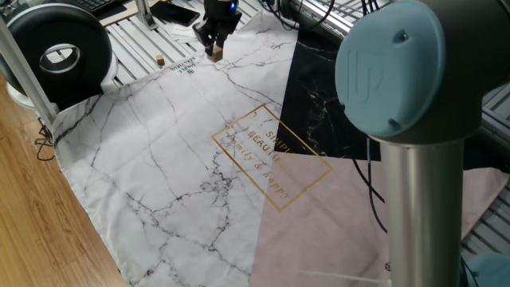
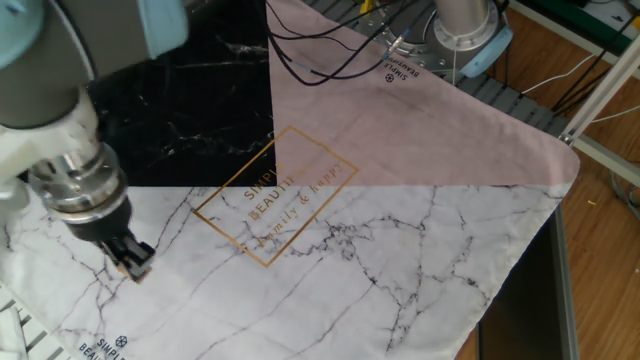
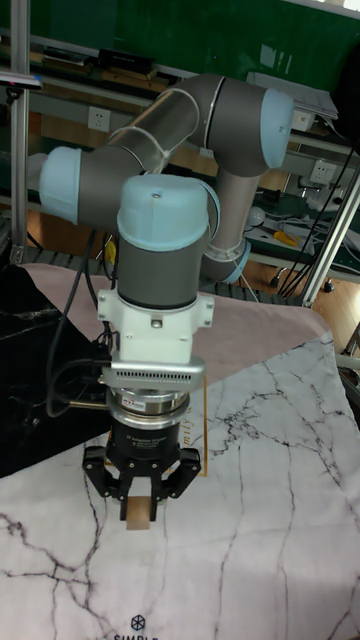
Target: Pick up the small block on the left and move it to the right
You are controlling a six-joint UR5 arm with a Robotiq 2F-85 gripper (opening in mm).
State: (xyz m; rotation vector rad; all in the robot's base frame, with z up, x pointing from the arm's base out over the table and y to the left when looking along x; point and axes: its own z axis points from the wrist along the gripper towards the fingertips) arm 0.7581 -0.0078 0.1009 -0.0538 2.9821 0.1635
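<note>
The small block (image 3: 138, 509) is a tan wooden cube held between the fingers of my gripper (image 3: 139, 503), which is shut on it. It hangs well above the white marble part of the cloth. From one fixed view the gripper (image 1: 215, 48) and block (image 1: 216, 53) are at the far end of the cloth, near the printed logo. From the other fixed view the gripper (image 2: 130, 263) is well above the white marble at the left, with the block (image 2: 124, 268) showing as a small orange patch at the fingertips.
The cloth has white marble (image 1: 159, 151), black marble (image 1: 319, 104) and pink (image 2: 420, 120) sections with a gold text box (image 1: 271, 155) in the middle. A black round device (image 1: 56, 52) stands at the far left. Another tiny block (image 1: 160, 59) lies on the slatted table.
</note>
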